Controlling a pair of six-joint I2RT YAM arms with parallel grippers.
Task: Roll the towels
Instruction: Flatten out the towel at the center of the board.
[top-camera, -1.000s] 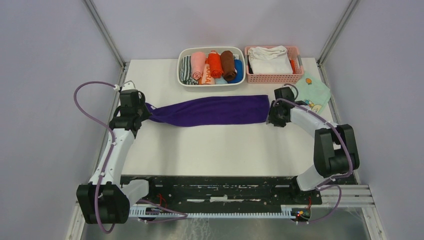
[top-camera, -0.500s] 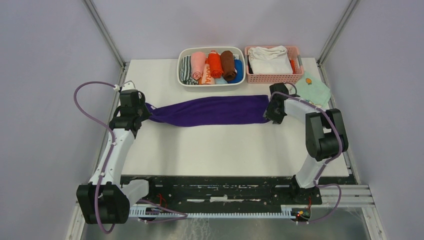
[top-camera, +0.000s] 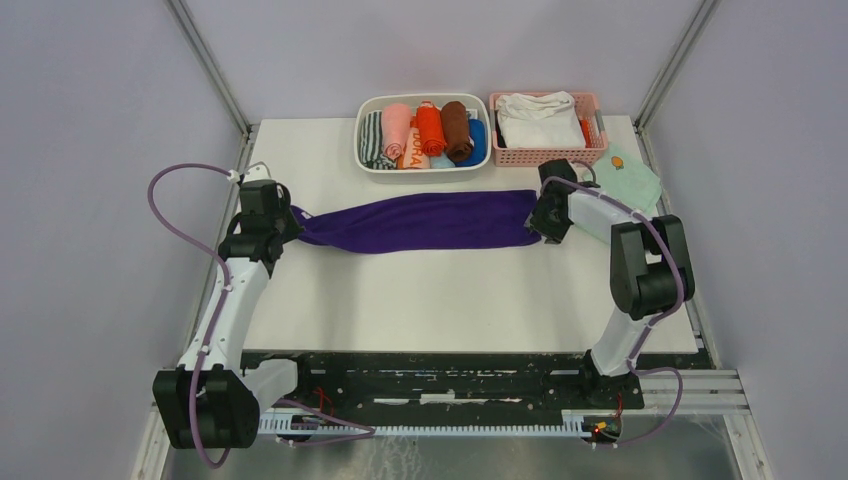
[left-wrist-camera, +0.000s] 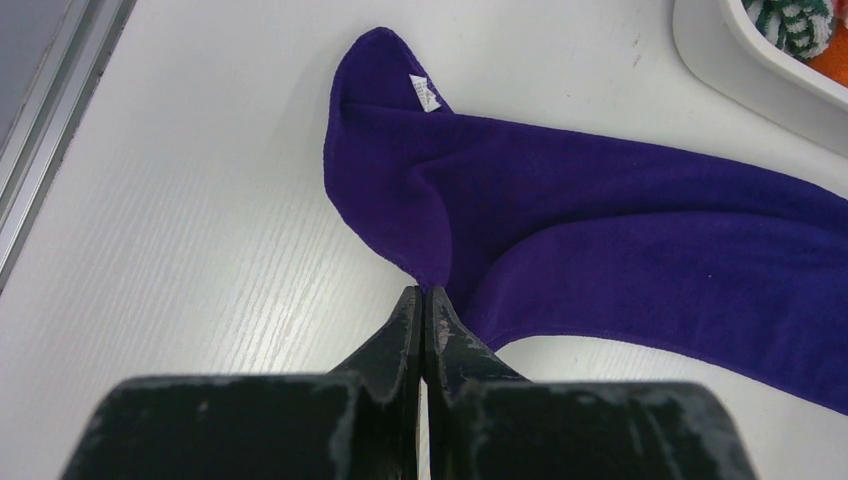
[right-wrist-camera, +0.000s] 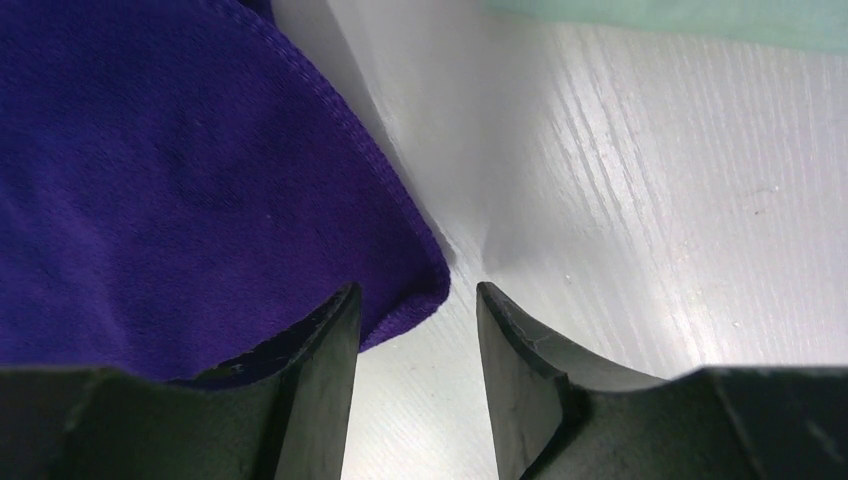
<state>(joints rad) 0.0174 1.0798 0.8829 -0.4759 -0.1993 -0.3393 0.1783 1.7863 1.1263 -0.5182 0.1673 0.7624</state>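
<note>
Purple towel (top-camera: 420, 222) lies long across table (top-camera: 450, 300), toward far edge. I pinch its left corner tight with left gripper (left-wrist-camera: 424, 300) to pull it flat. Right gripper (right-wrist-camera: 415, 310) gapes around right corner, not squeezing.

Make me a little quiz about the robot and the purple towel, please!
1. True or false: the purple towel is already rolled up.
2. Which jaws stand open? A) left jaws B) right jaws C) both
3. Fill in: the white folded cloth sits in a basket whose colour is ____.

Key: 1 false, it lies stretched out on the table; 2 B; 3 pink.
</note>
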